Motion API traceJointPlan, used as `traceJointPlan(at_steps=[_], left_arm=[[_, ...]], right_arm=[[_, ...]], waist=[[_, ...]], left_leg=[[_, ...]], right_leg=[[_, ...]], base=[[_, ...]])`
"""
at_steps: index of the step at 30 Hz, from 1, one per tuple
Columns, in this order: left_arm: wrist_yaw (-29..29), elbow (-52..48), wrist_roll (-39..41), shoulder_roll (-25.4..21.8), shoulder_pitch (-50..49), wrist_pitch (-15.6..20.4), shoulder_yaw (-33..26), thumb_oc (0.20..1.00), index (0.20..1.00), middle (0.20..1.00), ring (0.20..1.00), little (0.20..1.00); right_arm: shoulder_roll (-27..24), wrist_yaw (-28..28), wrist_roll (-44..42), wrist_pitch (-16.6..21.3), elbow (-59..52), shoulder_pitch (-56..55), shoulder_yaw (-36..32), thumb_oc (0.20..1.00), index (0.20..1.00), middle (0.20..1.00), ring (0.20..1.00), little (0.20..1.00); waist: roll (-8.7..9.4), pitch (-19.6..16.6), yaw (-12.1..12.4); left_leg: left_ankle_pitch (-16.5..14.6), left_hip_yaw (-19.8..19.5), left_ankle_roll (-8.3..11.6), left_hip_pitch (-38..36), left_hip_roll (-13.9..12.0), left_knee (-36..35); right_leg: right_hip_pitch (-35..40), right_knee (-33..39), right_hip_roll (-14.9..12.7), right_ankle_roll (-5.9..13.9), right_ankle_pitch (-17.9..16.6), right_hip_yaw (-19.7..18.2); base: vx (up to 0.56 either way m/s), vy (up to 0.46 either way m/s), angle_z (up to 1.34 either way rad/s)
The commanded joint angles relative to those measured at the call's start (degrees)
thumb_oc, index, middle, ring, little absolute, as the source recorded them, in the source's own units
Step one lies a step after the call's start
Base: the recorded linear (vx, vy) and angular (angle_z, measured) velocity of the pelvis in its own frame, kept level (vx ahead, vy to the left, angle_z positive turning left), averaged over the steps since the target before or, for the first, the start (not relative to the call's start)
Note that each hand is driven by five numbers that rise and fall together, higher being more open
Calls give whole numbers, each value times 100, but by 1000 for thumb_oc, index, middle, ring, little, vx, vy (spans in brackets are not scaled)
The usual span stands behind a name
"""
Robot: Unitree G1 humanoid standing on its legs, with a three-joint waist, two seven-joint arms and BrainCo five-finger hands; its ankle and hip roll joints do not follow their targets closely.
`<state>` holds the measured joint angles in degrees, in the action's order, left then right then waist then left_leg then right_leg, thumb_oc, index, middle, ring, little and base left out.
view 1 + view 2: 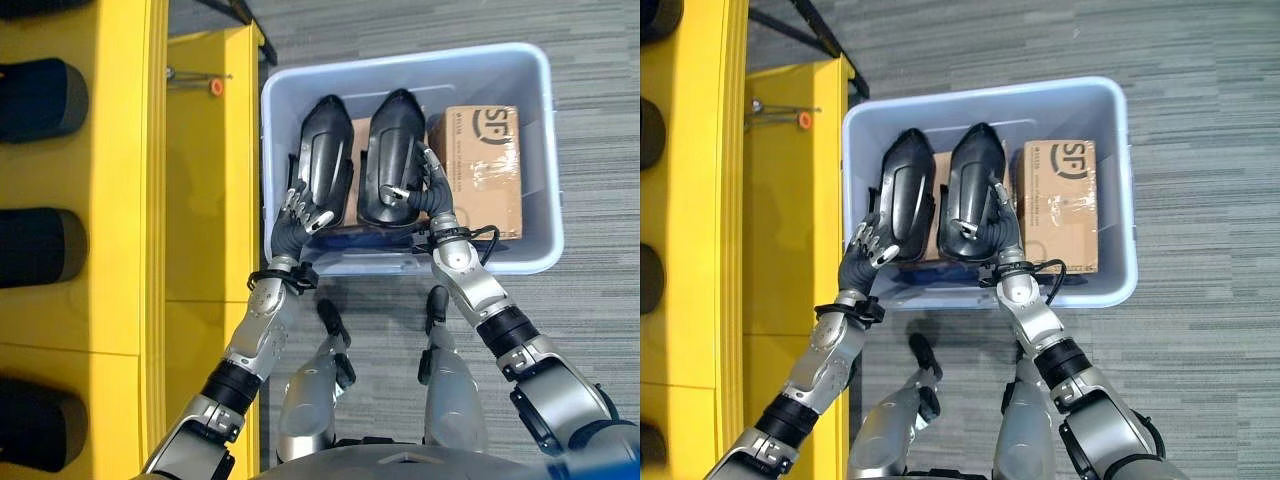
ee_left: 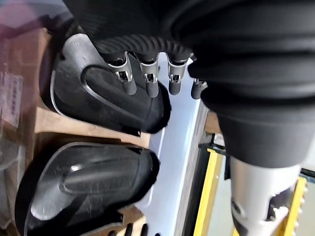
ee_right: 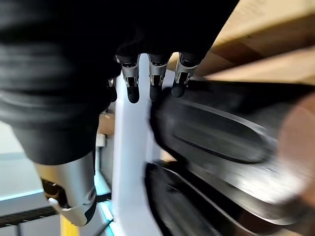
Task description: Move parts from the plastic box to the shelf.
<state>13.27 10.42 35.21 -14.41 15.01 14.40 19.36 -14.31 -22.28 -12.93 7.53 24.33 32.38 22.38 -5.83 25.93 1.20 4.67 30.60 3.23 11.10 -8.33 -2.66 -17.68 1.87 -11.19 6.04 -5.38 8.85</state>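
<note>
Parts remain: we have both moulded black plastic parts (image 1: 325, 160) in the pale-blue plastic box (image 1: 535, 160); left hand (image 1: 297, 212) and right hand (image 1: 425, 185) relaxed, gripping nothing.

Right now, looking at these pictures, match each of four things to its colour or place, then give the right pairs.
Things:
1. plastic box
2. cardboard carton
3. shelf
4. left hand

Descriptions:
A. yellow, standing to the robot's left of the box
B. brown, lying in the right side of the box
C. pale blue, standing on grey carpet
D. at the near end of the left black part

Pairs: 1-C, 2-B, 3-A, 4-D
</note>
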Motion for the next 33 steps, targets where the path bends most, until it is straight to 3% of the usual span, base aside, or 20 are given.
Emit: traceJointPlan(at_steps=[1,21,33], left_arm=[[116,-233,-120,-189,34,366,127,1000,1000,1000,1000,1000],[300,-260,-190,-205,162,394,185,1000,1000,1000,1000,1000],[329,-310,-138,-198,300,441,292,1000,1000,1000,1000,1000]], right_arm=[[300,-155,-165,278,-57,298,-187,1000,1000,1000,1000,1000],[120,-670,136,255,643,406,-532,1000,1000,1000,1000,1000],[68,-739,-123,245,1846,1043,-572,1000,1000,1000,1000,1000]], waist=[[167,-151,-10],[97,77,-70],[7,244,33]], left_leg=[[536,-180,639,328,-561,167],[459,-73,608,437,-517,160],[460,-105,606,573,-506,146]], right_leg=[[206,-250,-922,682,-346,465],[-71,-307,-957,701,-374,354],[-222,-366,-913,706,-380,392]], base=[[0,0,0],[0,0,0],[-1,-4,0]])
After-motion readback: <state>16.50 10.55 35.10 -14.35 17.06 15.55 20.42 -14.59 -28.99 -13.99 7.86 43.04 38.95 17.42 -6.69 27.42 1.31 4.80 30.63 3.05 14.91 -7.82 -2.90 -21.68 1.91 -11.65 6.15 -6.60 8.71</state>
